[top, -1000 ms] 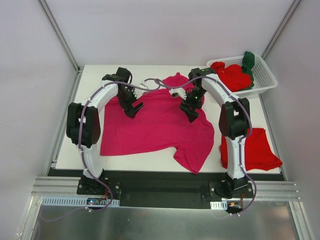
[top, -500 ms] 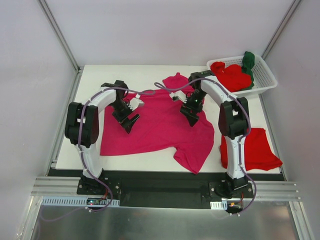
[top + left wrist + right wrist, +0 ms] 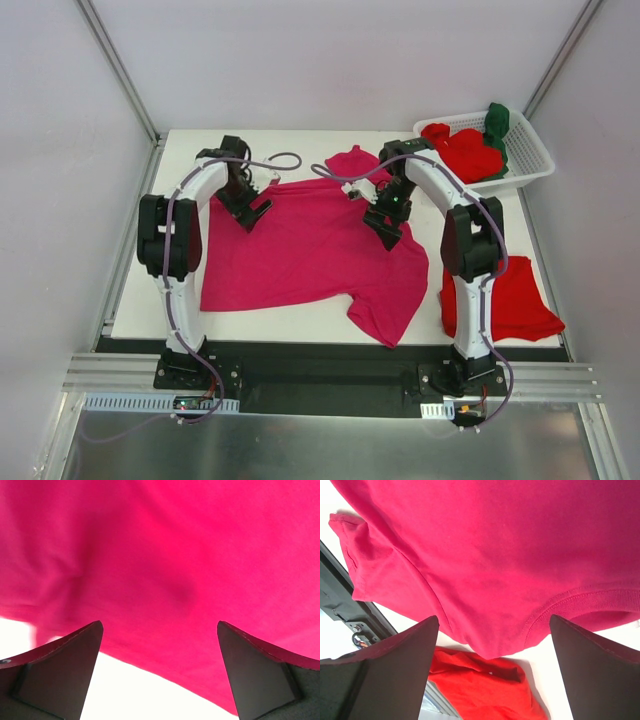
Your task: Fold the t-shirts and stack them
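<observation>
A magenta-pink t-shirt (image 3: 300,250) lies spread on the white table (image 3: 190,150), one sleeve pointing to the far edge and another to the near edge. My left gripper (image 3: 251,213) hangs open over the shirt's far left edge. In the left wrist view that gripper (image 3: 159,624) has nothing between its fingers, and the cloth edge (image 3: 165,590) runs across white table. My right gripper (image 3: 386,227) stands open above the shirt's right side near the collar (image 3: 580,605), also holding nothing (image 3: 493,617). A folded red t-shirt (image 3: 510,300) lies at the near right.
A white slotted basket (image 3: 530,160) at the far right corner holds red shirts (image 3: 465,150) and a dark green one (image 3: 497,120). The red shirt (image 3: 485,690) shows beyond the magenta hem in the right wrist view. White walls close in the table.
My left gripper swung toward the near side, then back out to the shirt's far left edge. The right gripper shifted slightly right. The shirt has not moved.
</observation>
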{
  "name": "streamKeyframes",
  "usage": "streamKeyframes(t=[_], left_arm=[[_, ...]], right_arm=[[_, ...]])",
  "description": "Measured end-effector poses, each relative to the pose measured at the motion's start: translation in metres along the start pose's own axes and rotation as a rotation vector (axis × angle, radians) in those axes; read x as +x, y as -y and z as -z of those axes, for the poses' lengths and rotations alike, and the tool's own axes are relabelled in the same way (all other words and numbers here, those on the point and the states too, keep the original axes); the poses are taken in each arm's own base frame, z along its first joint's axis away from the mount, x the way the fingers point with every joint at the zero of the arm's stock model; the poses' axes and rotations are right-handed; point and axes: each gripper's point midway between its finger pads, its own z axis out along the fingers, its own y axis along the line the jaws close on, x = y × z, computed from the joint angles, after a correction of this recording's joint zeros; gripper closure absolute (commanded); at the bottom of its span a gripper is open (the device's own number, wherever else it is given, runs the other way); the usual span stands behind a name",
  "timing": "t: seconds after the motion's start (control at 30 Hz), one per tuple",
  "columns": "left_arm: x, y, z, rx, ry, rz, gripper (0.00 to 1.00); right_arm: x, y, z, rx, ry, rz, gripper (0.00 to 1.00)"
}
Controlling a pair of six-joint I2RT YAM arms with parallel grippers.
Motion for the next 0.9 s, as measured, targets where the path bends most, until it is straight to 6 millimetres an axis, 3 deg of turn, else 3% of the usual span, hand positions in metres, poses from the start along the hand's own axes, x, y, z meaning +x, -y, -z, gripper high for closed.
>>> streamKeyframes(t=[0.2,0.5,0.9], left_arm=[[-0.026,-0.048,0.004,-0.133,0.048,-0.02,0.01],[-0.013,-0.115,-0.014,-0.301,-0.017,0.002,0.01],[-0.019,-0.145,-0.001,-0.389,-0.008,0.007,0.0]], right_arm=[[0.004,0.002,0.001,0.016,-0.019,-0.016,0.04],[0.009,-0.006,0.003,0.01,-0.027,-0.022,0.04],[0.015,-0.009,0.001,0.002,-0.046,-0.026,0.04]])
